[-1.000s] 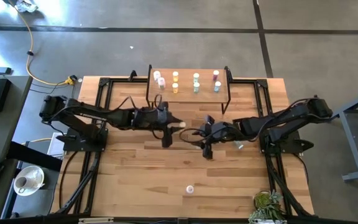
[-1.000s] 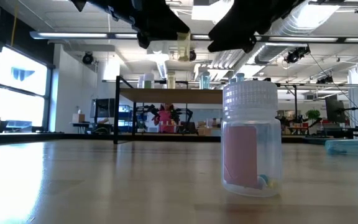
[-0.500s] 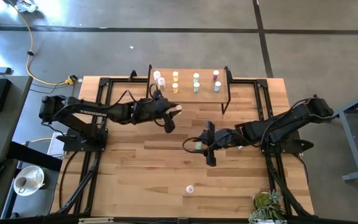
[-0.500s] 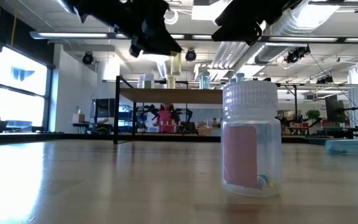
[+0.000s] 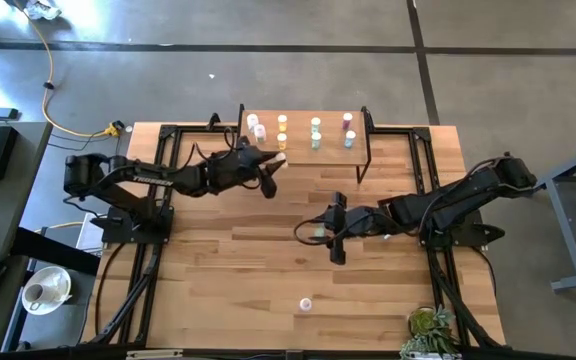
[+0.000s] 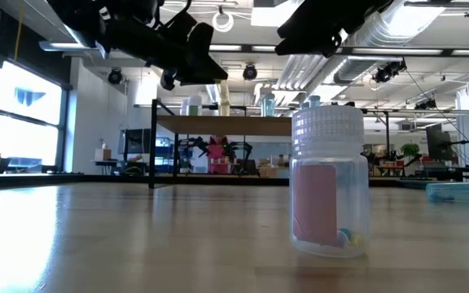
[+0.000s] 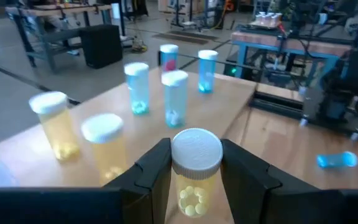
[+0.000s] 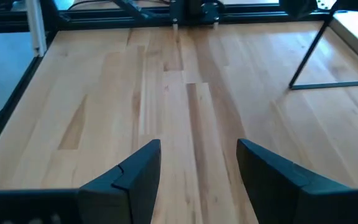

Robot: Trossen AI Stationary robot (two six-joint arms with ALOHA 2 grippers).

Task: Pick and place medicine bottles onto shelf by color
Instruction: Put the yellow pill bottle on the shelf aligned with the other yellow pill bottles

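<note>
Left gripper [image 5: 276,166] stretched out long and low toward the near edge of the shelf [image 5: 328,152], fingers [image 7: 157,167] clamped on a yellow bottle [image 7: 195,171] held upright, white ribbed cap up, round pills showing through the clear wall. Right gripper [image 5: 334,232] parked over mid-table, fingers [image 8: 138,171] spread wide with nothing between them, only bare planks below. Slatted light-wood tabletop [image 5: 228,270], black frame rails along both sides, grey concrete floor around. On the shelf's pale board: white, yellow, teal and pink bottles standing in short rows. Near the front edge, a lone clear pink-labelled bottle [image 6: 330,180] upright; a blue bottle [image 7: 337,160] lying on its side on the table
</note>
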